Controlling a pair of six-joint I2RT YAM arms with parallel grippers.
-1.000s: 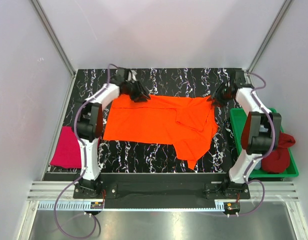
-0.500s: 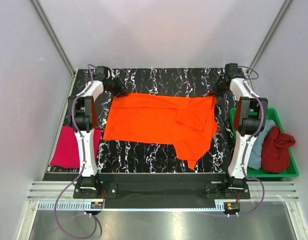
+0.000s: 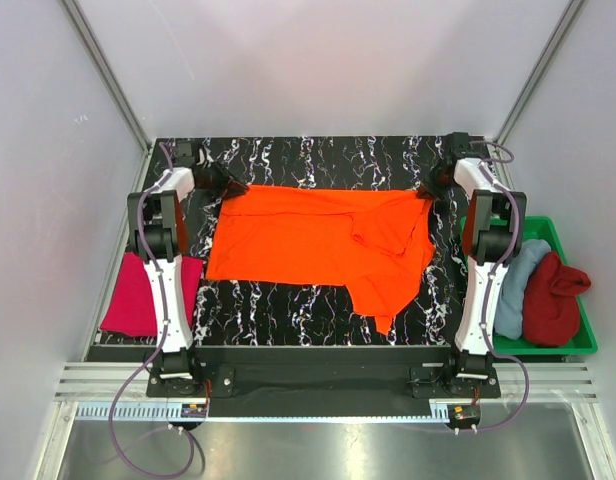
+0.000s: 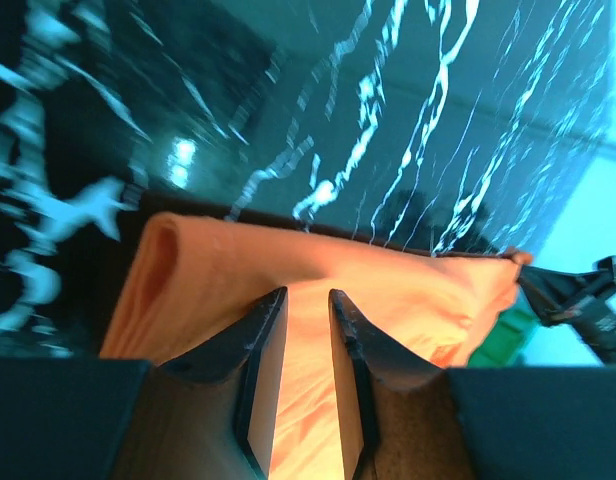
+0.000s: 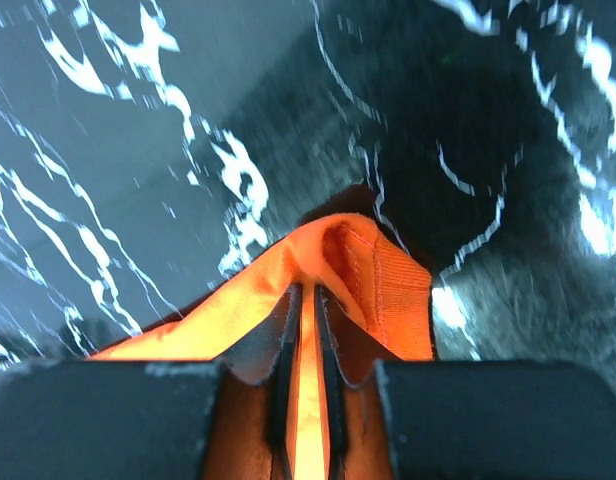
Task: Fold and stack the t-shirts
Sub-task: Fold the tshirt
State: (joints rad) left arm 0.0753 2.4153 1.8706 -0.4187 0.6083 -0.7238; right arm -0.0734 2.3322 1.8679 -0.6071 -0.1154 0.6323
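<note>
The left gripper [image 4: 306, 296] is part open at the far-left corner of the orange t-shirt [image 3: 308, 240]. The right gripper [image 5: 306, 292] clamps its far-right corner. The shirt lies spread on the black marble table [image 3: 278, 303].

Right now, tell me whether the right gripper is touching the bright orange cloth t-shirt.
Touching. The right wrist view shows the right gripper clamped on a bunched edge of the bright orange t-shirt.

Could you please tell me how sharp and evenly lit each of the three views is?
Top external view: sharp and evenly lit, with glare on the metal sheet in front. Left wrist view: strong teal cast, marble table smeared at left. Right wrist view: table soft, orange t-shirt crisp.
</note>
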